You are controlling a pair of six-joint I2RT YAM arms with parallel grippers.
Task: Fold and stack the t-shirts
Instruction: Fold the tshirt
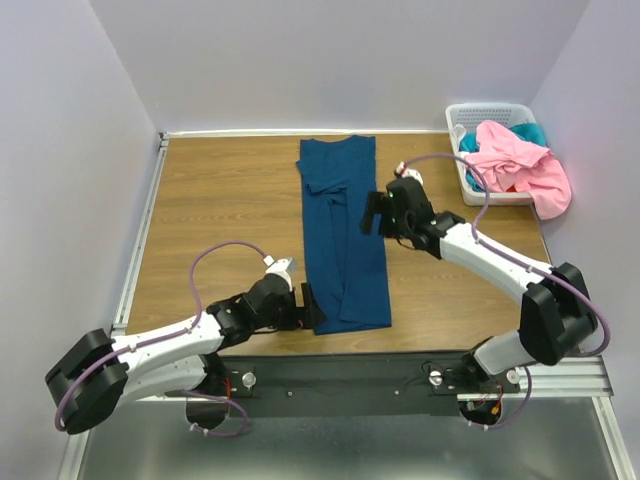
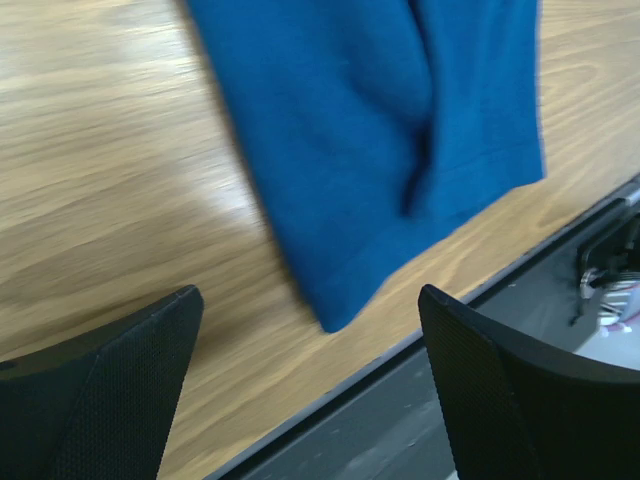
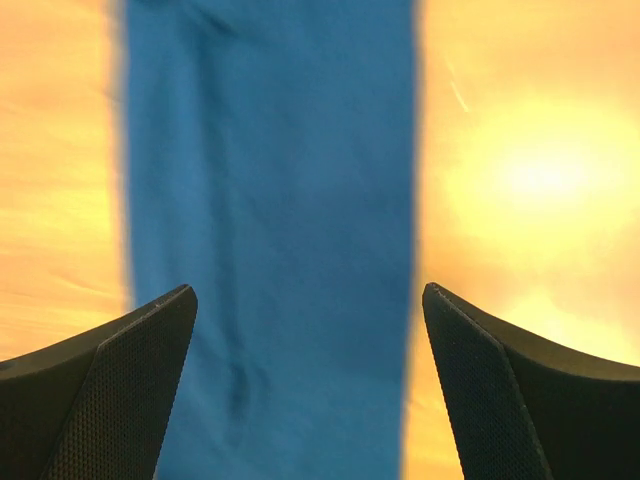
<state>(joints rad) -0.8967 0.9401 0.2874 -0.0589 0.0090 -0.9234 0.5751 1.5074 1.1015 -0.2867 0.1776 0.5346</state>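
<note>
At the near edge of the table (image 1: 220,200), the left gripper (image 1: 312,308) is seen lying low beside the near left corner of the dark navy-teal t-shirt (image 1: 345,230), its jaws spread wide and nothing held between them. The garment is laid out in the middle of the table, folded into a narrow strip whose long axis runs from near to far. No print is shown on its upper side. In the left wrist view the strip's near corner is framed just ahead of the open fingers, with bare wood around it.

The right gripper (image 1: 373,213) is poised at the strip's right edge, about halfway along its length, likewise fully opened and empty. It is held clear above the cloth. Its wrist view is blurred, but the strip is seen running away between the two fingers.

At the far right corner, the pink t-shirt (image 1: 520,165) is draped over the white basket (image 1: 490,107), with the brighter teal t-shirt (image 1: 533,130) showing behind it.

The next fold is judged to be made across the strip, with the near hem carried toward the far end. For that hem the left gripper is the nearer, the cloth lying just to its right.
</note>
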